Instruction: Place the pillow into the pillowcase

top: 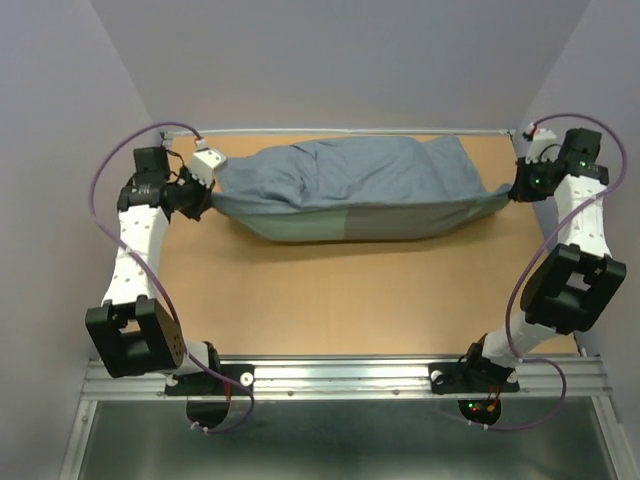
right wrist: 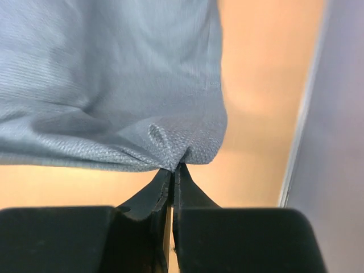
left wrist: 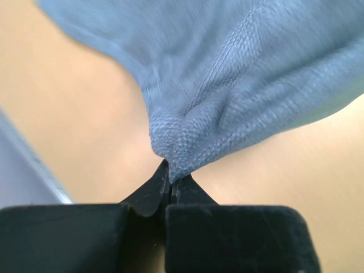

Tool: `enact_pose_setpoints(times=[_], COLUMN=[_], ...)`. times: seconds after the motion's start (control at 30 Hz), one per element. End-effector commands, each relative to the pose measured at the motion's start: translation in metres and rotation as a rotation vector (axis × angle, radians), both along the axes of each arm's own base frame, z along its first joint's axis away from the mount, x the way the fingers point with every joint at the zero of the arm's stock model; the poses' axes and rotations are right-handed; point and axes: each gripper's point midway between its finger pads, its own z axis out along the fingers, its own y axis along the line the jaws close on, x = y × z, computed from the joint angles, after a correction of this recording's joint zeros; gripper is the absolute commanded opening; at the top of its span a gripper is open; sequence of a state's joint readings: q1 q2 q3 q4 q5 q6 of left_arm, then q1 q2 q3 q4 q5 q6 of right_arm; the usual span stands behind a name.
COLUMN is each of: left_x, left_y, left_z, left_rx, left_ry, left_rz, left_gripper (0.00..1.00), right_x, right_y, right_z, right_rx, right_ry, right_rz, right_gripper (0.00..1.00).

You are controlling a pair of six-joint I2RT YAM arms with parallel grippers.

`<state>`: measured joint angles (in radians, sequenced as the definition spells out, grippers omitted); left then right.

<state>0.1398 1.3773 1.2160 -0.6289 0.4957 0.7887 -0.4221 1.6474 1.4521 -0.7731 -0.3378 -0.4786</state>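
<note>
Across the far half of the surface (top: 340, 300), the pillowcase (top: 350, 185) hung stretched lengthwise between the two arms. It was limp and billowing, grey-blue on top with a muted green block along its near side. The left fingers (left wrist: 169, 181) were clenched tight on a puckered corner of grey-blue fabric at the case's left end, the cloth bunched right at their tips. The right fingers (right wrist: 173, 177) were likewise pinched together on a gathered fold at the case's right end, close to the surface's right edge. Whether the pillow sat inside could not be seen; only the case's loose cloth showed. The surface was tan and wood-coloured. A metal rail (top: 340, 378) ran along its near edge, carrying both arm bases. Pale lilac-grey walls (top: 350, 60) enclosed it at the back and on both sides, and purple cables (top: 110, 170) looped from each arm.
</note>
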Motion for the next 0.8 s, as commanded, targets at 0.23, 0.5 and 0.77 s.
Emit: enact_pose_setpoints(times=[0.23,0.5,0.77], left_x=[0.006,-0.065,-0.014], left_y=[0.03,0.024,0.032], left_z=[0.277,0.397,0.329], left_rx=[-0.248,-0.253,-0.22], left_ry=[-0.69,-1.055,-0.894], left_rz=[0.328,0.356,0.327], left_gripper=[0.0,0.0,0.0], right_x=[0.006,-0.06,0.003], right_y=[-0.041,-0.037,-0.068], right_z=[0.317,0.46,0.38], right_rx=[-0.031,-0.174,-0.122], right_ry=[-0.757,-1.157,-0.975], right_rz=[-0.271,-0.414,-0.389], right_gripper=[0.01,0.0,0.01])
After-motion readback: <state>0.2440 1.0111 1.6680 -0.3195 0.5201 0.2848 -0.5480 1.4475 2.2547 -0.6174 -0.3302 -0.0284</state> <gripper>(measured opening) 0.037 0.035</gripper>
